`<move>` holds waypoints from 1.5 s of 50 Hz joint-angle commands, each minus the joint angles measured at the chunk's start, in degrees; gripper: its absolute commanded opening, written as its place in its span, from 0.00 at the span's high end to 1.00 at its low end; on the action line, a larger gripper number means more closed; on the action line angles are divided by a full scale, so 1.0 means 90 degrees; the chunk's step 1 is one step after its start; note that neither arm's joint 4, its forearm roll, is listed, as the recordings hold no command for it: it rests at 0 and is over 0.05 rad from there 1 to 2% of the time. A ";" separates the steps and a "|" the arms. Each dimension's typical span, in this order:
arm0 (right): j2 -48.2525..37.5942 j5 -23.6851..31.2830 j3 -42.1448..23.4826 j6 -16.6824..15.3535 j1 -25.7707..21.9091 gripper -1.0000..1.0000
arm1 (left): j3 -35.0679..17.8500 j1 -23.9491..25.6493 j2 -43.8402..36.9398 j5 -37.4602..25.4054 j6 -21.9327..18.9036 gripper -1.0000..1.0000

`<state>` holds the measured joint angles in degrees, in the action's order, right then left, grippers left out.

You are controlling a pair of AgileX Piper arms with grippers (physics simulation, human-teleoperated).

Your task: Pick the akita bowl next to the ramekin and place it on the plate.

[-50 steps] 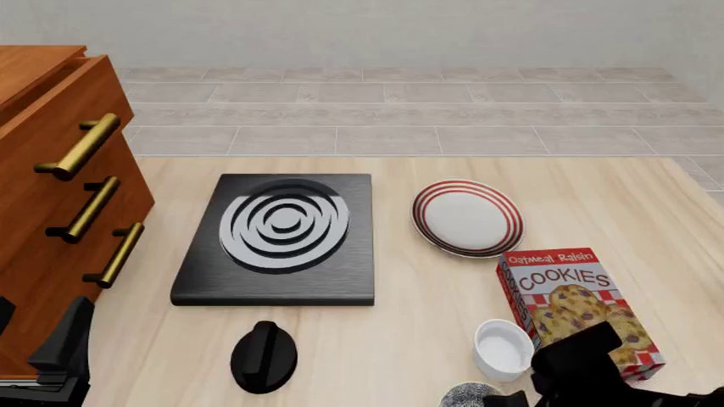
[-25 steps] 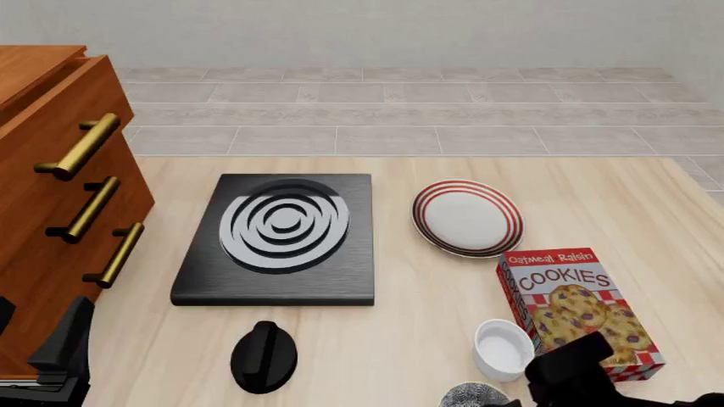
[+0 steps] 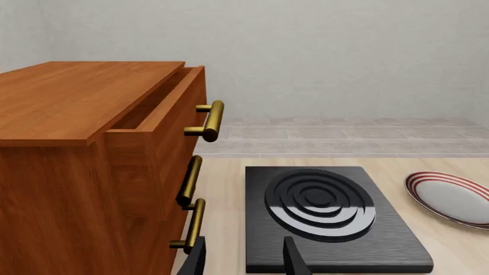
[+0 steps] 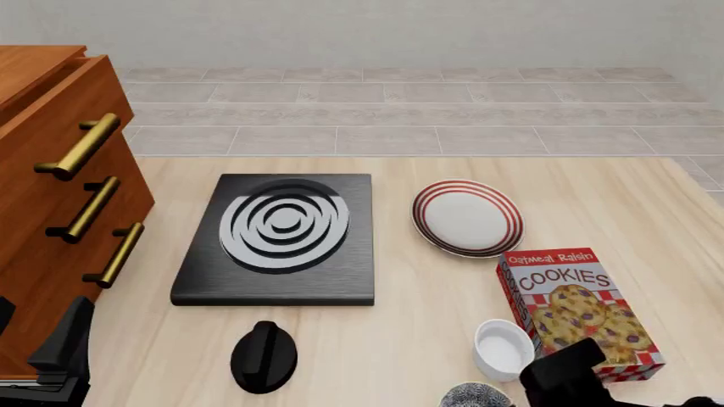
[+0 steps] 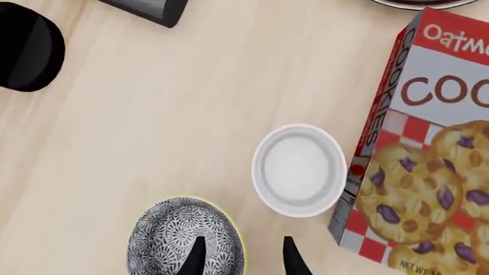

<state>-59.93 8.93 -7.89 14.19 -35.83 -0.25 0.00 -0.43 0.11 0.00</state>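
I saw the akita bowl [image 5: 185,238] sitting on the light wood worktop [image 4: 430,297], right at the near edge. It was small and round, covered in tiny grey and white speckles like little flowers, with a pale rim. The plain white ramekin [image 5: 299,170] stood just beside it, not touching, and the ramekin pressed close against the cookie box [image 5: 428,160].

My right end effector [image 5: 240,255] hung over the bowl with its fingers a little apart. One finger pointed down over the inside of the bowl and the other was outside the rim. It held nothing.

The plate [image 4: 467,217], white with red rings, lay farther back, beside the black burner block [image 4: 277,238].

My left end effector [image 3: 243,258] was apart too and empty, near the wooden drawers [image 3: 99,166].
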 commanded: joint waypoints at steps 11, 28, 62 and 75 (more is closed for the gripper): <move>-0.0250 -0.0296 0.0154 0.0050 -0.0029 0.00 | 0.0000 0.0000 0.0000 0.0000 0.0000 0.00; -0.0186 -0.0233 0.0084 -0.0024 -0.0073 1.00 | 0.0000 0.0000 0.0000 0.0000 0.0000 0.00; 0.0808 0.0883 -0.0392 0.0042 -0.0106 1.00 | 0.0000 0.0000 0.0000 0.0000 0.0000 0.00; 0.0982 0.1199 -0.0701 0.0072 -0.0137 1.00 | 0.0000 0.0000 0.0000 0.0000 0.0000 0.00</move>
<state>-52.95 17.30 -12.21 14.43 -36.87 -0.25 0.00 -0.43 0.11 0.00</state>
